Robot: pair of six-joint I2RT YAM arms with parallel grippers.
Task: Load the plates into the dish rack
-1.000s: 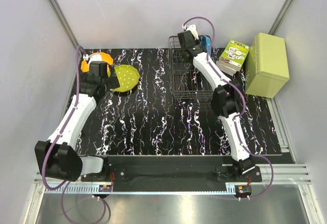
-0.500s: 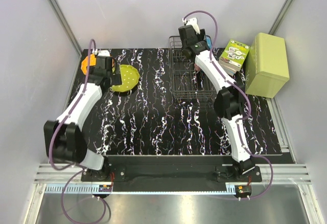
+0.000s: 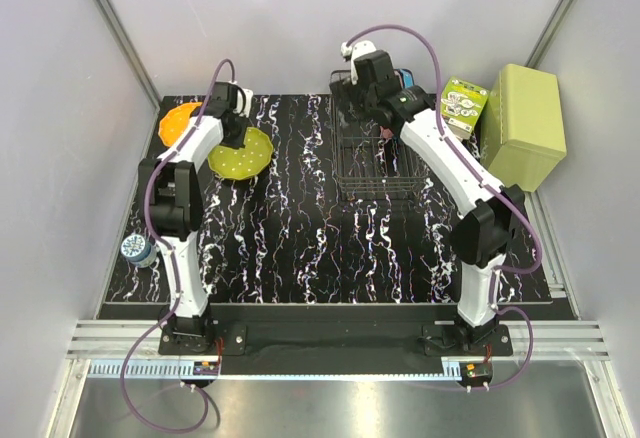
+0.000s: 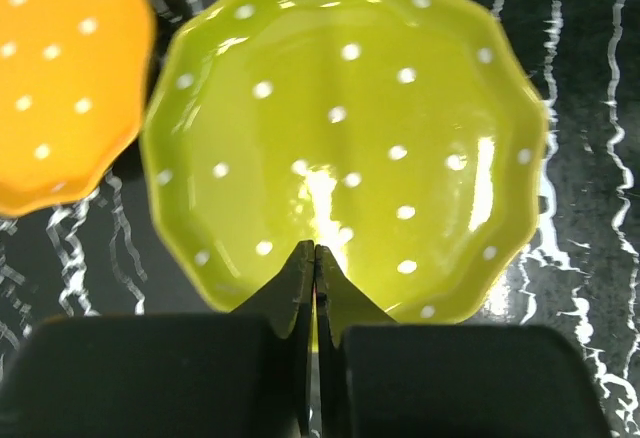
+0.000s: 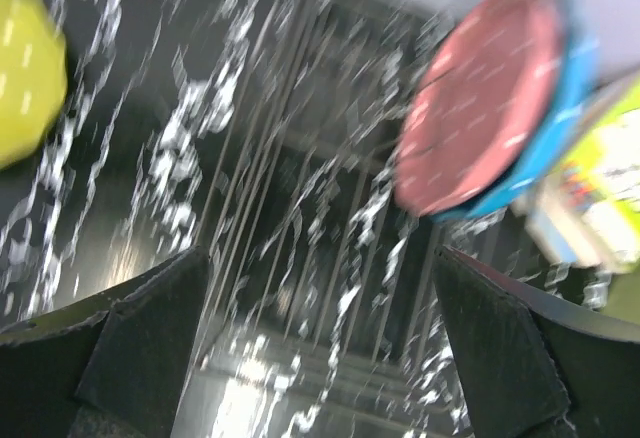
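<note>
The left arm (image 3: 185, 278) stood up from its near base, bent at the elbow and stretched toward the far left. The left gripper (image 4: 315, 250) pointed down, its fingers pressed flat together. The right arm (image 3: 440, 153) stretched far and leftward, and the right gripper (image 5: 320, 288) had its fingers spread wide apart.

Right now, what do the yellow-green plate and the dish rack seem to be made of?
Yellow-green plate: probably glazed ceramic or glossy plastic; bright sharp reflections on it. Dish rack: thin black wire, likely coated metal; the table shows through.
</note>
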